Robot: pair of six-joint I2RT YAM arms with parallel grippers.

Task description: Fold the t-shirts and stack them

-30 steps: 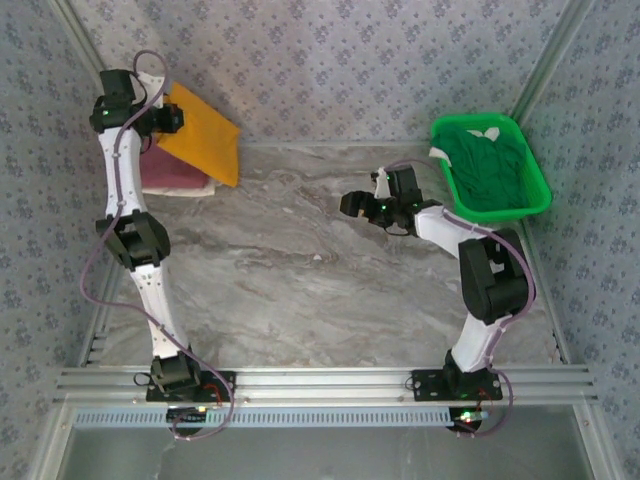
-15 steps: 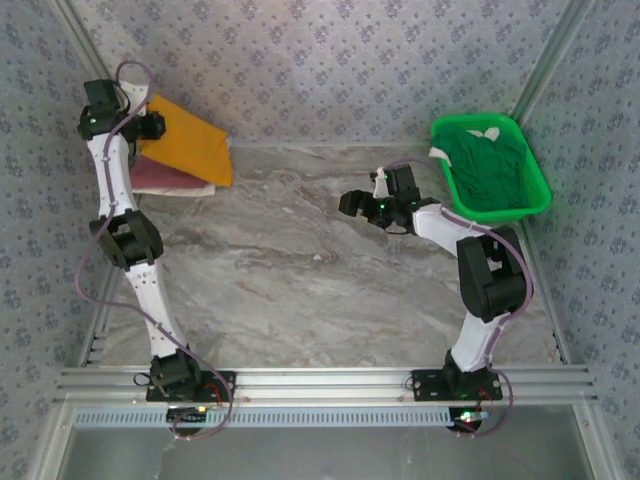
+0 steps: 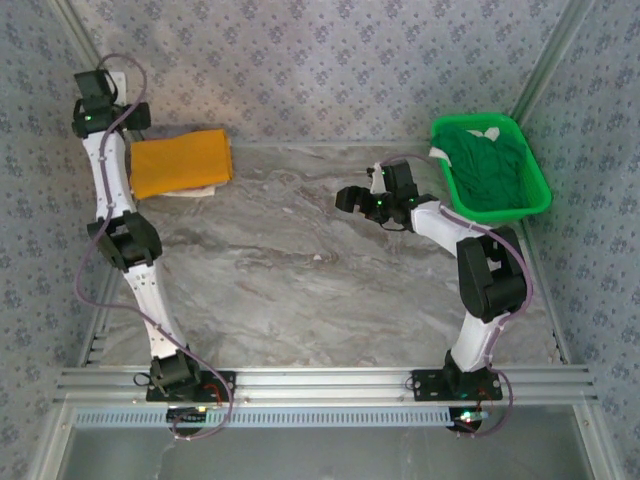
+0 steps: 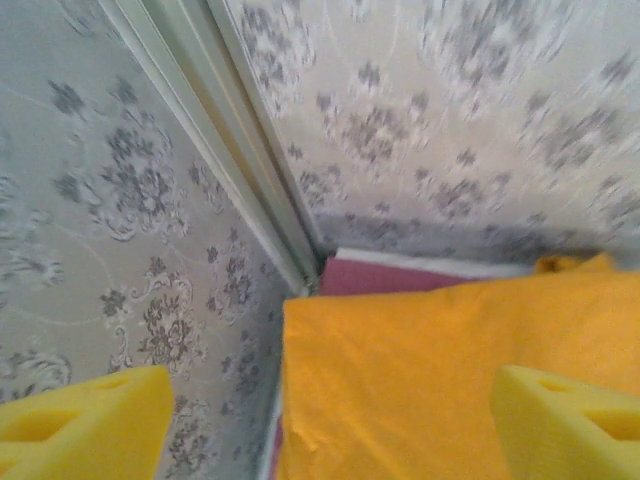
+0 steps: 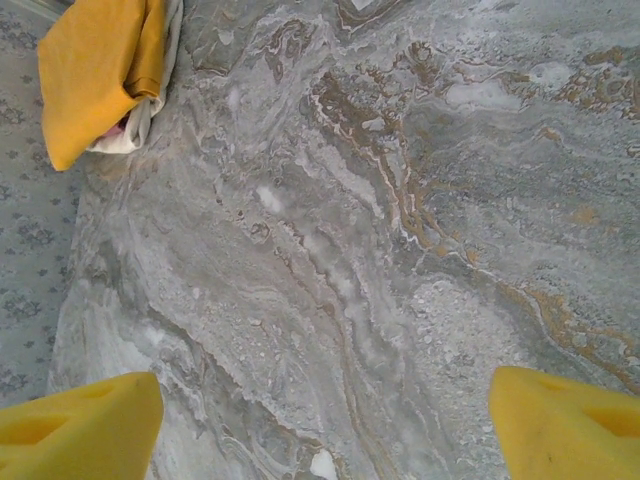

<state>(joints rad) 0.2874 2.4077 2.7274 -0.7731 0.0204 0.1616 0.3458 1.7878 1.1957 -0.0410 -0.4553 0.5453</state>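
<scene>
1. We saw the left claw [image 4: 320,425] spread wide, holding nothing, above the orange shirt [image 4: 450,380].
2. That shirt lay folded atop the red shirt [image 4: 400,277] in the far-left corner.
3. The right claw [image 5: 320,420] gaped empty over the bare table [image 5: 350,250].
4. The green shirt [image 3: 490,170] sat in the basket [image 3: 533,160].

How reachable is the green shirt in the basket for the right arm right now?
Probably yes. The right claw hangs open just left of the basket, bare table lies between them, and the green shirt lies mostly uncovered inside.
</scene>
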